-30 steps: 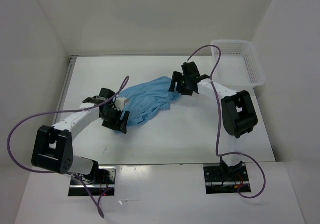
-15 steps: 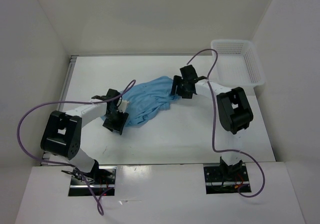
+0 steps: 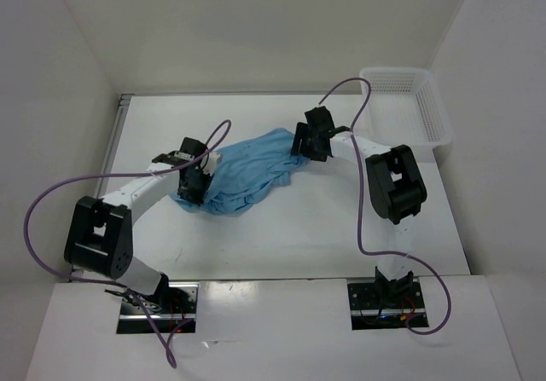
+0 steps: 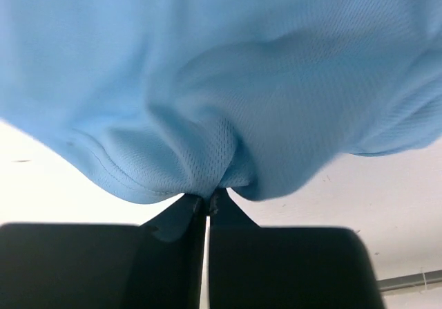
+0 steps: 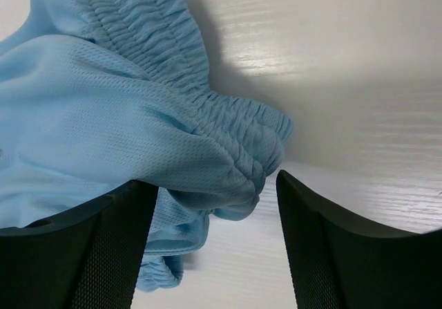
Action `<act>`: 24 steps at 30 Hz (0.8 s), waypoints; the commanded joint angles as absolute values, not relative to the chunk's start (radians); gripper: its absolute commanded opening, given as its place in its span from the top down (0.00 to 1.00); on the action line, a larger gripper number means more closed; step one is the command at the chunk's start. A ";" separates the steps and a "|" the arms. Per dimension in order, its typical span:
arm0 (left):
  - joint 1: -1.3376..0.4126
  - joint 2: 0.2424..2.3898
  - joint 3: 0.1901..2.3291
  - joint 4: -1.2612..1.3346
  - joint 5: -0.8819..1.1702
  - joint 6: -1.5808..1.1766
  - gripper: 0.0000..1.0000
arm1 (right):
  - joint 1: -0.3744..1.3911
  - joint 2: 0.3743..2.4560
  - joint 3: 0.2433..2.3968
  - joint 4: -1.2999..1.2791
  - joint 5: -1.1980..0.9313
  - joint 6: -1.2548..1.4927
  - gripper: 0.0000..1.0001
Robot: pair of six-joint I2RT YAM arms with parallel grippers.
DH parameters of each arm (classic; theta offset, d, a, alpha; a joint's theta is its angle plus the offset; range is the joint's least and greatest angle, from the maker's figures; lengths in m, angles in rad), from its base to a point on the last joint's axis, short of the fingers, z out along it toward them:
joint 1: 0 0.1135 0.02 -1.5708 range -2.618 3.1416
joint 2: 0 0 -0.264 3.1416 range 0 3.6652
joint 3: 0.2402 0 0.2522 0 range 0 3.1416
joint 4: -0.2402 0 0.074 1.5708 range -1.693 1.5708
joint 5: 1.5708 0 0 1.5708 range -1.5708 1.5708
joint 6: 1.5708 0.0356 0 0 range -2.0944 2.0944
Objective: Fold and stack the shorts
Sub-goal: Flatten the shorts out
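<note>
The light blue shorts (image 3: 247, 170) lie crumpled in the middle of the table. My left gripper (image 3: 193, 185) sits at their left edge, shut on a pinch of blue mesh fabric (image 4: 214, 178), which bunches right at the closed tips (image 4: 208, 202). My right gripper (image 3: 312, 142) is at the shorts' right end, open. In the right wrist view the gathered elastic waistband (image 5: 228, 143) lies between the spread fingers (image 5: 117, 247), with its fold reaching into the gap. The right gripper (image 5: 210, 205) grips nothing. The drawstring is hidden.
A white mesh basket (image 3: 408, 104) stands at the back right corner of the table. White walls enclose the table on three sides. Purple cables loop over both arms (image 3: 51, 202).
My left gripper has moved in onto the shorts' left edge and closed on the fabric. The right gripper shifted slightly toward the waistband and stayed open.
</note>
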State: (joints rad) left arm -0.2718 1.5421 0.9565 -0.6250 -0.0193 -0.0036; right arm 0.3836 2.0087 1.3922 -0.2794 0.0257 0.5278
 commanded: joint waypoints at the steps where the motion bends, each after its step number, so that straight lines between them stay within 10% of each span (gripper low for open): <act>1: -0.275 1.425 1.032 -0.626 -0.087 0.000 1.00 | 0.382 1.987 1.434 -0.253 0.100 0.517 0.25; 6: -0.275 1.393 1.071 -0.658 -0.129 0.000 1.00 | 0.382 2.028 1.460 -0.253 0.077 0.528 0.38; 10: -0.265 1.355 1.107 -0.667 -0.158 0.000 1.00 | 0.382 2.022 1.491 -0.253 0.118 0.537 1.00; 24: -0.244 0.988 1.425 -0.585 -0.252 0.000 1.00 | 0.382 1.203 1.483 -0.265 0.288 0.396 1.00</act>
State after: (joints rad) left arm -0.2493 1.0691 1.3510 -0.6247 -0.2291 -0.0036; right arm 0.3847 1.3609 1.4269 -0.2974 0.2043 0.4492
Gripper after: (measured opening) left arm 0.010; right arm 0.022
